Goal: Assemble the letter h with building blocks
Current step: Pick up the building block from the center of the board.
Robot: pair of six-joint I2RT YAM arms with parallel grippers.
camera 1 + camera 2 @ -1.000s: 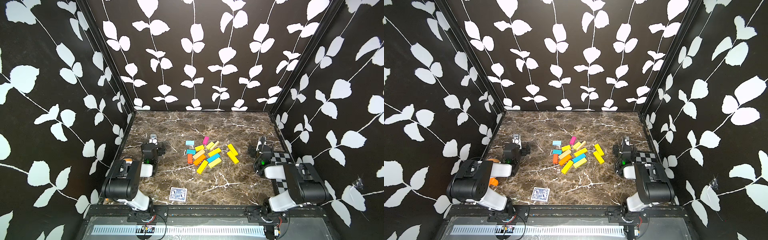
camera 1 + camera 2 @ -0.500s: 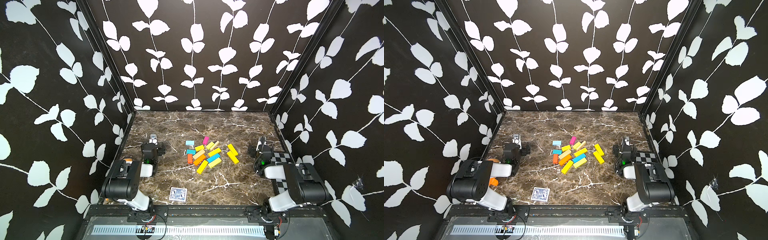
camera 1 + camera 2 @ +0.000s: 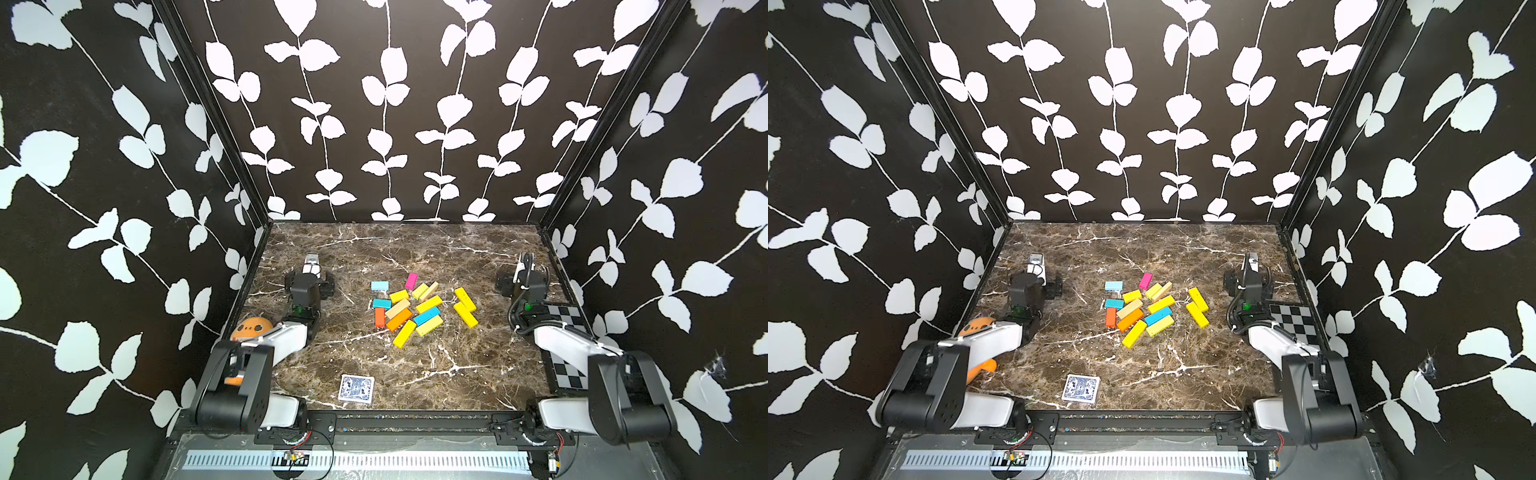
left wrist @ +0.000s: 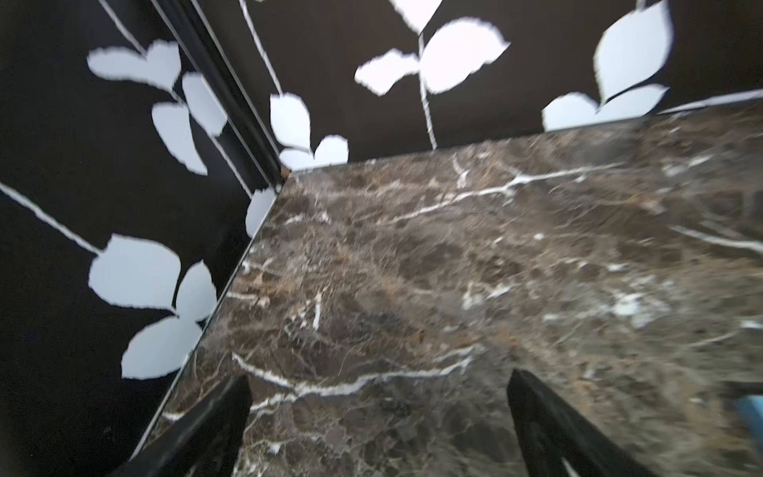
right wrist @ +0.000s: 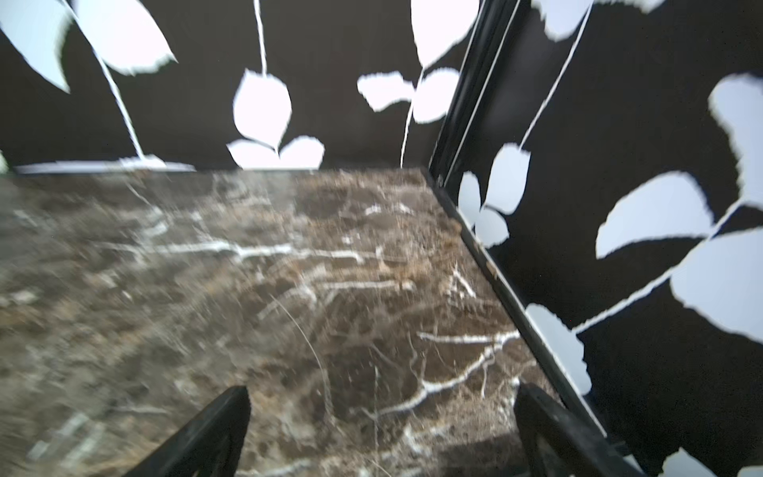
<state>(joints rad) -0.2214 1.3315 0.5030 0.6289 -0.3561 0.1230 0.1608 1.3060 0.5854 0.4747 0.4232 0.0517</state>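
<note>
Your left gripper (image 4: pixel 380 378) and right gripper (image 5: pixel 382 390) both stand with jaws wide, holding nothing, while the building blocks (image 3: pixel 429 304) lie jumbled midway across the marble table (image 3: pixel 436 365), well apart from both.

We see the building blocks (image 3: pixel 409 309) clustered approx. mid table (image 3: pixel 415 249), w/ two of them lying apart, just right of the rest. The card deck (image 3: pixel 356 388) lies in front of them, nr the front edge. The plush (image 3: pixel 251 328) sits at the left edge, partly under the left arm (image 3: pixel 291 338). The checker mat (image 3: pixel 561 311) lies along the right edge, under the right arm (image 3: pixel 561 340).
</note>
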